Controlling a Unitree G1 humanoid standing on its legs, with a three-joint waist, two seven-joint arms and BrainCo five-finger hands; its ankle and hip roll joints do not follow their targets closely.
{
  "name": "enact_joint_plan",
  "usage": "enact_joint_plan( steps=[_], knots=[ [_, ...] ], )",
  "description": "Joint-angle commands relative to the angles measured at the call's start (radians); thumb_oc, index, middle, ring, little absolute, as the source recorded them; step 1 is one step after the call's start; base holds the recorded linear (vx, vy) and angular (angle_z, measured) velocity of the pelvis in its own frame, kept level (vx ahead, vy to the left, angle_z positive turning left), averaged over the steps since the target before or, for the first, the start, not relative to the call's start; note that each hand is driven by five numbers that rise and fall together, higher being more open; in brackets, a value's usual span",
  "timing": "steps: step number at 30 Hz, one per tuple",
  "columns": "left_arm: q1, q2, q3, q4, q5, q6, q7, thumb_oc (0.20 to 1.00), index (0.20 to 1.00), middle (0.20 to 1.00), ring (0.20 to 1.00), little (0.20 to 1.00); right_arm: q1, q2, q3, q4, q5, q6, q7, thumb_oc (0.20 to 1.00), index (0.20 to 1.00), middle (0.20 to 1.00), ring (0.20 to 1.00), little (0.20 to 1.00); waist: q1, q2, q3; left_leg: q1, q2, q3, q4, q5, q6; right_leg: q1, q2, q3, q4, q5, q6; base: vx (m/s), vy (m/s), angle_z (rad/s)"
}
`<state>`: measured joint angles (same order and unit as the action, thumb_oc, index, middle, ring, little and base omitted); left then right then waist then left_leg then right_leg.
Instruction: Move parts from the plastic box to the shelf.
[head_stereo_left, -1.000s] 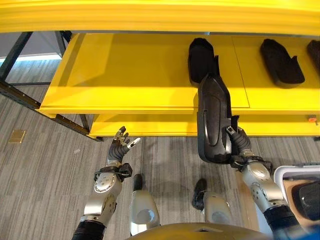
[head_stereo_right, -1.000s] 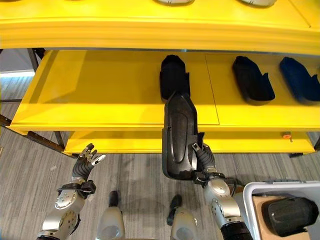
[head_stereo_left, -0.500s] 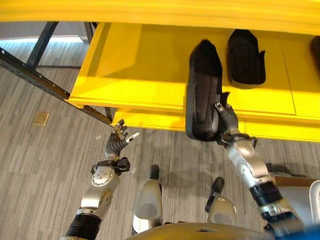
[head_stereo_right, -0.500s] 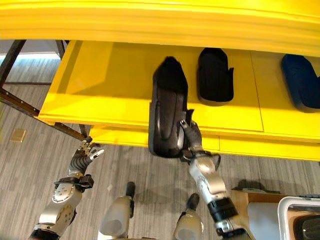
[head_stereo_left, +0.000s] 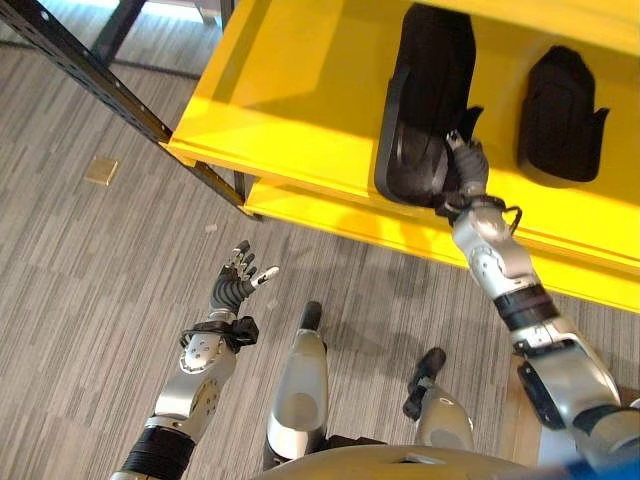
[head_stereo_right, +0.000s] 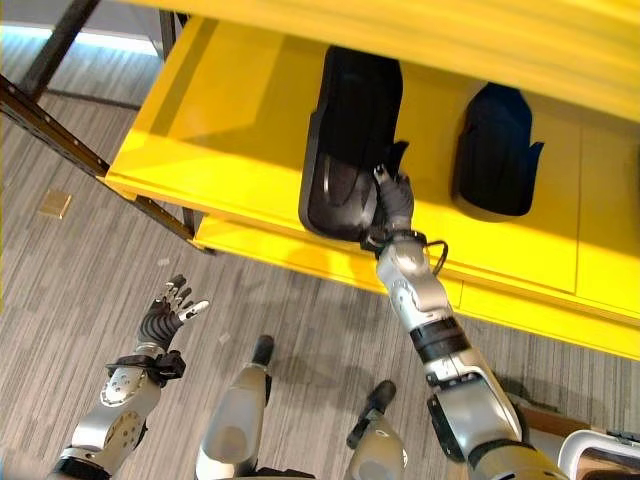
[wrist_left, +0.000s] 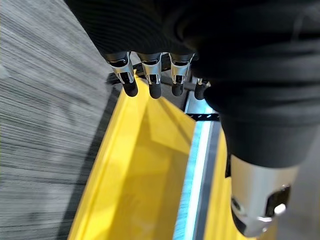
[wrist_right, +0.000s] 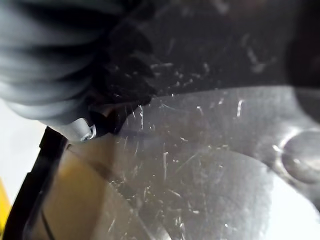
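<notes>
We have a long black part (head_stereo_right: 350, 140) in our right hand (head_stereo_right: 392, 200), fingers curled on its near end. Most of its length lies over the yellow shelf (head_stereo_right: 220, 130), while the near end juts past the front edge where we hold it. Whether it rests on the shelf board or hangs just above it we cannot tell; the underside is hidden. Another black part (head_stereo_right: 495, 150) already lies on the same shelf, to the right of ours and apart from it, so at least one transfer looks finished. We judge this one close to done — what is left is to set it fully down, slide it clear of the edge, and let go.

Our left hand (head_stereo_left: 238, 285) hangs over the striped grey floor (head_stereo_left: 90, 280), well apart from the shelf, with its fingers spread and nothing in them. Its wrist view shows the dark fingertips (wrist_left: 152, 90) straight, pointing toward the shelf's yellow edge.

A white corner (head_stereo_right: 600, 445) at the bottom right is probably the plastic box, but it is cut off, so how many parts remain there we cannot say. The far end of the held part runs under the yellow board above and is lost in shadow. The right wrist view shows a scuffed black surface (wrist_right: 210, 165) from very close — a grey ribbed finger can be made out against it. A small tan square (head_stereo_left: 102, 170) lies on the floor to the left; what it is we cannot tell.
</notes>
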<state>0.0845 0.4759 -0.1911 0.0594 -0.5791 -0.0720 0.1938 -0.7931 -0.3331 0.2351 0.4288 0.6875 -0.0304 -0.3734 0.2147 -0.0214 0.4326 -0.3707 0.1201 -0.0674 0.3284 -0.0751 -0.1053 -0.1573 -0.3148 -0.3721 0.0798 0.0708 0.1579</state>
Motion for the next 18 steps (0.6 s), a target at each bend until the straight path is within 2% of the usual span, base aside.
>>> enact_joint_plan(
  steps=[1,5,6,11,18],
  knots=[
    [0.000,0.057,-0.009,-0.091,-0.026,-0.045,-0.011,1.000,1.000,1.000,1.000,1.000,-0.113,-0.051,-0.016,-0.039,0.037,-0.092,-0.014,0.200,0.200,0.200,0.200,0.200,0.006,-0.003,-0.013,-0.023,0.037,0.039,-0.028,0.046,-0.003,0.063,-0.041,0.020,0.125,-0.135,0.011,-0.07,0.017,-0.02],
    [-0.022,0.067,-0.035,-0.111,-0.018,-0.051,-0.008,1.000,1.000,1.000,1.000,1.000,-0.253,-0.114,-0.008,0.007,0.044,-0.094,-0.034,0.200,0.200,0.200,0.200,0.200,0.002,0.018,0.022,-0.082,0.027,0.026,0.034,0.033,-0.002,-0.012,-0.059,0.041,0.236,-0.179,0.001,-0.05,0.015,0.06],
    [-0.024,0.071,-0.042,-0.115,-0.018,-0.052,-0.010,1.000,1.000,1.000,1.000,1.000,-0.277,-0.122,-0.005,0.021,0.045,-0.096,-0.041,0.200,0.200,0.200,0.200,0.200,0.002,0.019,0.028,-0.082,0.030,0.024,0.050,0.008,-0.009,-0.014,-0.058,0.049,0.256,-0.203,0.004,0.01,0.002,0.06],
    [-0.044,0.082,-0.080,-0.119,-0.035,-0.054,-0.016,1.000,1.000,1.000,1.000,1.000,-0.420,-0.170,0.019,0.095,0.044,-0.103,-0.064,0.200,0.200,0.200,0.200,0.200,-0.002,0.032,0.060,-0.146,0.025,0.019,0.120,-0.015,-0.006,-0.094,-0.071,0.076,0.354,-0.236,-0.001,-0.04,0.015,0.03],
    [-0.086,0.105,-0.106,-0.131,-0.020,-0.078,0.003,1.000,1.000,1.000,1.000,1.000,-0.619,-0.273,0.079,0.322,-0.002,-0.087,-0.085,0.200,0.200,0.200,0.200,0.200,-0.011,0.038,0.087,-0.221,0.016,0.001,0.165,-0.024,-0.004,-0.176,-0.077,0.090,0.427,-0.265,-0.007,0.00,-0.003,0.01]
  ],
)
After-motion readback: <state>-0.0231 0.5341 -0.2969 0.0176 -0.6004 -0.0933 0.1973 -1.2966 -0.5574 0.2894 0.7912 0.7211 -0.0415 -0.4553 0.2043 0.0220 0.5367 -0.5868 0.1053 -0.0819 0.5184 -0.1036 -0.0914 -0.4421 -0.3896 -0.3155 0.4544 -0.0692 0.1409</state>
